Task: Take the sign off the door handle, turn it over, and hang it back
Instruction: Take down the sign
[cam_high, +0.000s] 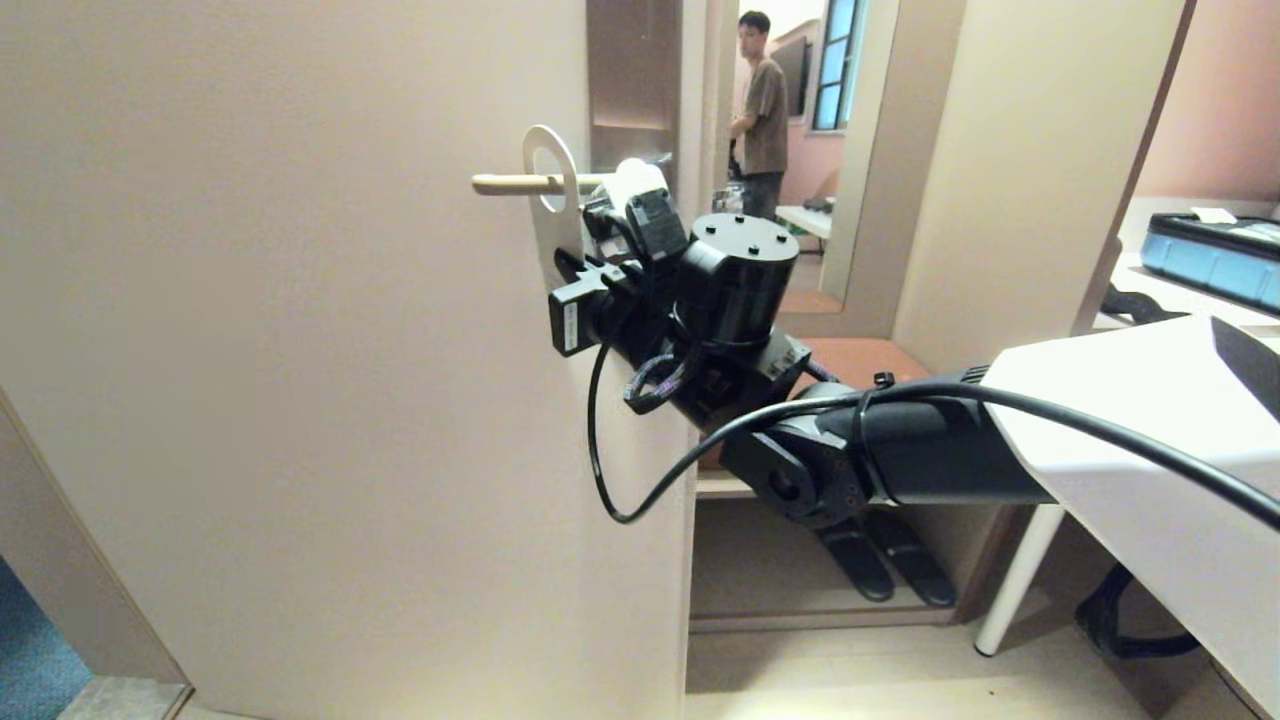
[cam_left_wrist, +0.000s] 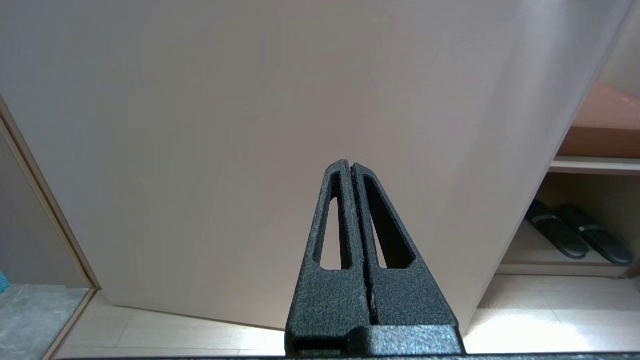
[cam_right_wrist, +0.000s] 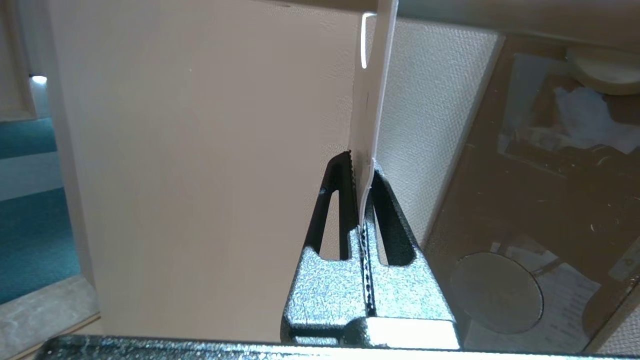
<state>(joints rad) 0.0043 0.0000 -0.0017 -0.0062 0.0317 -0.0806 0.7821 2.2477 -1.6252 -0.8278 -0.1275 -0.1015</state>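
The white sign (cam_high: 560, 228) hangs on the cream door handle (cam_high: 505, 184), with the lever passing through its round hole. My right gripper (cam_right_wrist: 362, 162) reaches up from below and is shut on the sign's (cam_right_wrist: 372, 90) lower end, which I see edge-on between the jaws. In the head view the wrist hides most of that grip. The brown handle plate (cam_right_wrist: 525, 175) lies just beside the sign. My left gripper (cam_left_wrist: 350, 167) is shut and empty. It hangs low in front of the door, away from the handle.
The pale door (cam_high: 300, 350) fills the left half of the head view. A person (cam_high: 762, 110) stands in the background. A white table (cam_high: 1150, 420) with a blue case (cam_high: 1215, 260) is at the right. Dark slippers (cam_high: 880, 560) sit on a low shelf.
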